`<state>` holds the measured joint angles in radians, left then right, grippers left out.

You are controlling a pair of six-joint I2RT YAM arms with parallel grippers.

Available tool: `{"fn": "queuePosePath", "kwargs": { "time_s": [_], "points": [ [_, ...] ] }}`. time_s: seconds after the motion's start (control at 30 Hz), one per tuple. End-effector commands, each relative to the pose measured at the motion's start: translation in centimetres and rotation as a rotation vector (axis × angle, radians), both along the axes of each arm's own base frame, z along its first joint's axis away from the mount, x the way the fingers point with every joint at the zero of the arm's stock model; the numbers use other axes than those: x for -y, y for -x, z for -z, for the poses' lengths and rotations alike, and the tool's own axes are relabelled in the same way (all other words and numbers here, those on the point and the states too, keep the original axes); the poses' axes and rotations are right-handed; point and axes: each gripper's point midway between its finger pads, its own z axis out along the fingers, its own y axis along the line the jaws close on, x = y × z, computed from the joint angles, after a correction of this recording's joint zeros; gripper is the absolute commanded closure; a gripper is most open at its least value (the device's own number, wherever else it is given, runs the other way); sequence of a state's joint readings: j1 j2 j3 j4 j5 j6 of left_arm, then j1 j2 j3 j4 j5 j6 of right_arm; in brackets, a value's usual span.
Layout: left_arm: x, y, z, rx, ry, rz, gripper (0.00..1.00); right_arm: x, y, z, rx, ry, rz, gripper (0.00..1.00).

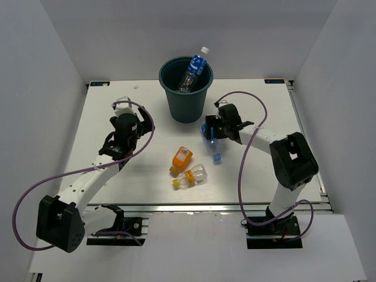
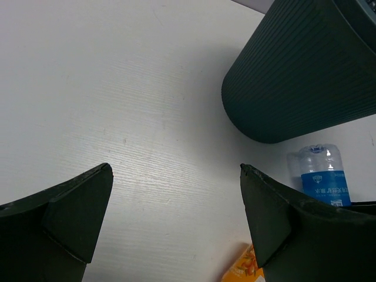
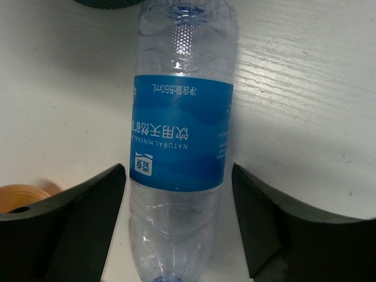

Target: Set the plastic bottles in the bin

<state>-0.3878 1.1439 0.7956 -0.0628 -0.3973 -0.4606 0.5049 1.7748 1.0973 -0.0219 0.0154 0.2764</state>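
Right gripper [image 3: 179, 176] stood spread astride a blue-labelled bottle [image 3: 182, 123] (both ends cut off); left gripper [image 2: 176, 170] spread near the bin [image 2: 305, 70].

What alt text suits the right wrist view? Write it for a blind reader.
A clear plastic bottle with a blue label lies on the white table between the open fingers of the right gripper. An orange object shows at the lower left edge.
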Motion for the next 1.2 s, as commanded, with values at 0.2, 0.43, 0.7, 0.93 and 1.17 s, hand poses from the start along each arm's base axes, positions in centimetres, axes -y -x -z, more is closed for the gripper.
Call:
{"fn": "queuePosePath", "kwargs": {
  "time_s": [0.2,0.43,0.7,0.93,1.17],
  "points": [
    [-1.0,-0.3,-1.6,0.021,-0.008,-0.053,0.02,-1.7,0.1,-3.3,0.088,-0.138,-0.018,0.62],
    [-1.3,-0.2,-1.7,0.022,-0.015,-0.063,0.02,-1.1,1.6,-11.0,0.226,-0.182,-0.072,0.73],
    [-1.2,-0.3,-1.5,0.022,-0.013,-0.059,0.02,-4.9,4.1,-24.3,0.478,-0.375,-0.383,0.78],
    [-1.3,-0.3,-1.6,0.024,-0.01,-0.061,0.02,-8.6,-2.1,-34.5,0.708,-0.395,-0.449,0.8],
    [-1.5,-0.4,-1.3,0.016,-0.017,-0.069,0.02,-12.6,-7.7,-36.5,0.799,-0.473,-0.473,0.8]
  ]
}}
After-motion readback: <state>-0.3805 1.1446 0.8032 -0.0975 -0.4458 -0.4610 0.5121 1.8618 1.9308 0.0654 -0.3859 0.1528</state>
